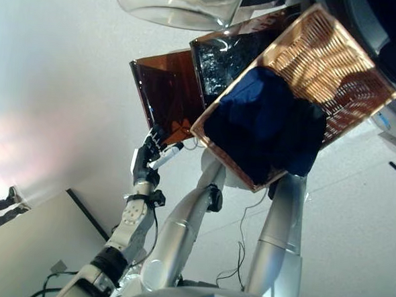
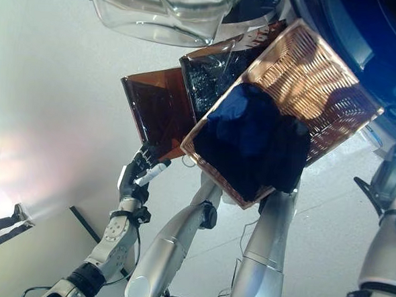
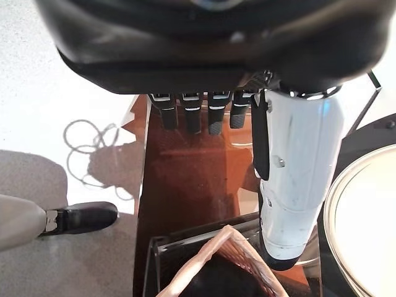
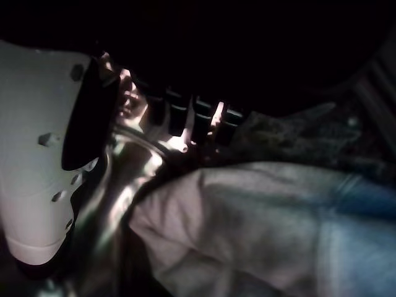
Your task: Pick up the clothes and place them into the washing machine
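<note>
Right hand open over crumpled clothes

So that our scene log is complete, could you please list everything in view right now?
basket: one, tan woven, right of centre
clothes: one pile, dark blue, in the basket
panels: two, amber and darker see-through, left of the basket
washing machine: one, dark blue, upper right corner
door: one, clear glass, top edge
pale cloth: one heap, grey-white and blue, by the right robot hand
person's shoes: two, black, on the floor
left robot hand: dark, open, at the amber panel's edge
right robot hand: dark, open, above the pale cloth
</note>
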